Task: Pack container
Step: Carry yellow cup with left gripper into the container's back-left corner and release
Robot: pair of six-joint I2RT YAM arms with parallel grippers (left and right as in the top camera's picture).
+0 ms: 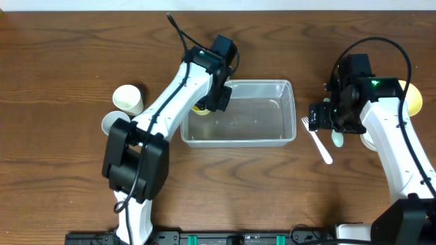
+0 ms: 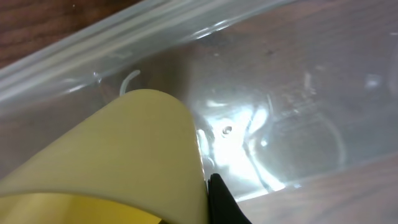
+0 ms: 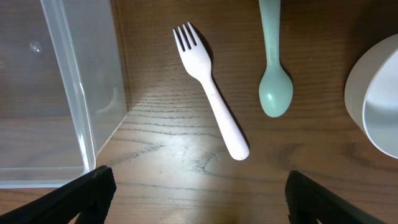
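Yellow cup [image 2: 124, 155] fills the left wrist view, clenched in the left tool [image 1: 206, 103], one black finger [image 2: 222, 200] against its side. It hangs inside the left end of the clear container [image 1: 252, 117], which sits in the middle of the wooden surface [image 1: 68, 190]. Right of the container, the right tool [image 3: 199, 185] hovers released, jaws spread wide, above a white fork [image 3: 211, 93] and a pale green spoon [image 3: 273, 81] lying side by side, with a white bowl [image 3: 379, 106] just right of them
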